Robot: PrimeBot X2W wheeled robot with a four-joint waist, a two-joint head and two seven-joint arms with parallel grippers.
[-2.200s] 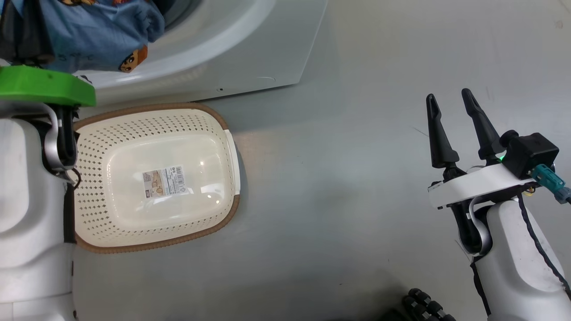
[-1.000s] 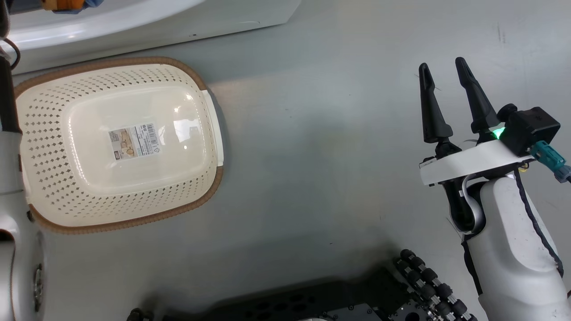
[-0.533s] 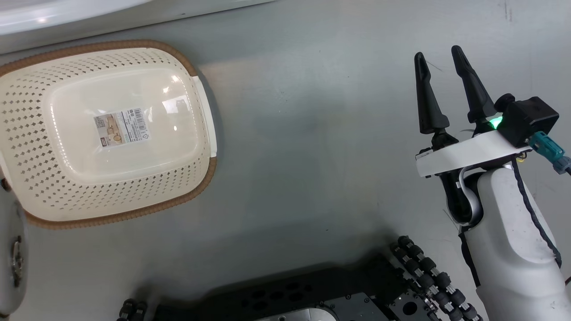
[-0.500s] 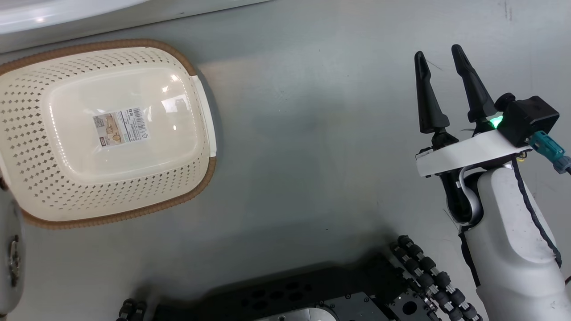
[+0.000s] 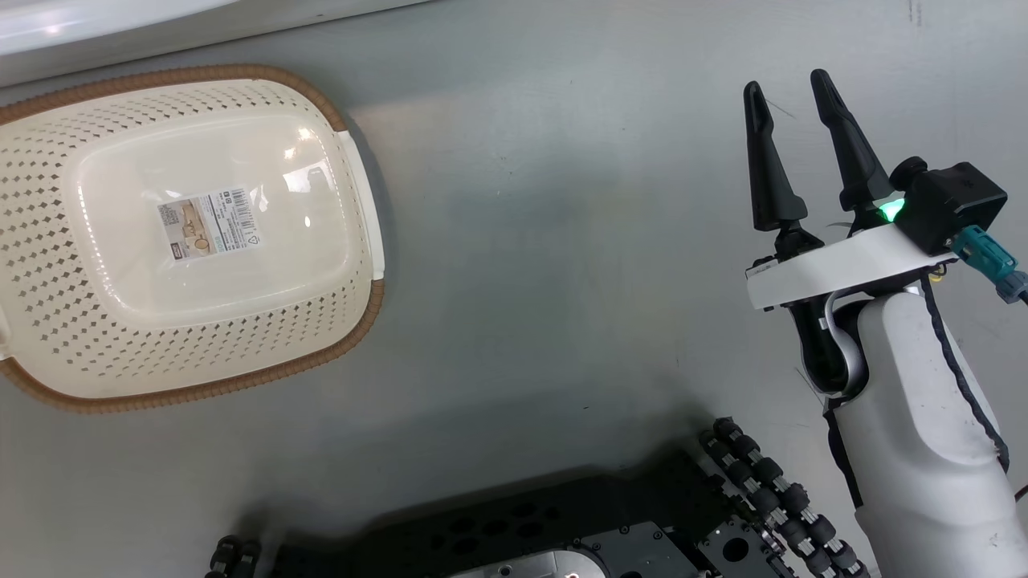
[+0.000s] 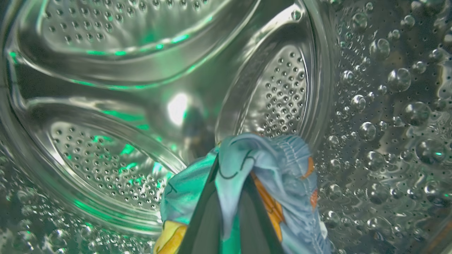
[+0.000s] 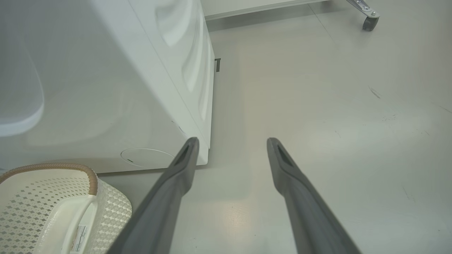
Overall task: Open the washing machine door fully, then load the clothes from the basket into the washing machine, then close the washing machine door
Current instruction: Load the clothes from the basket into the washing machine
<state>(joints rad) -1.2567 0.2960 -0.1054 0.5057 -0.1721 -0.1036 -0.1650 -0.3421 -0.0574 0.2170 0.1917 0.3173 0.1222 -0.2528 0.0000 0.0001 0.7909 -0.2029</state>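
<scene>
left wrist view: left pincer [image 6: 230,197] is inside the steel drum [image 6: 141,106] of the washing machine [image 7: 106,88], fingers pressed together and pinching the clothes [image 6: 282,169]. that's light-blue fabric with orange print, bunched over and between the two dark fingers, gathered elastic band on the right of the wad. perforated drum back wall is ahead of the pincer, dimpled side wall to its right, green glow reflecting off the steel. can't tell whether the fabric touches the drum. head view: right pincer [image 5: 785,80] is spread wide, hovering over grey floor [image 5: 562,281], green light [image 5: 890,210] lit at its base. basket [image 5: 48,201] sits on the floor well to the left of that pincer, brown rim round it, paper label [image 5: 210,225] in plain sight on its floor. thin white strip of the machine lies just beyond the basket, far ahead-left of the right pincer. black robot base [image 5: 562,522] with roller wheels is behind and left of it. right wrist view: same spread fingers, machine's front corner just ahead-left of the left fingertip, round flap [image 7: 146,157] low on the front. basket corner is left of the fingers, near the machine but apart. caster wheel [image 7: 369,23] is far ahead-right.
</scene>
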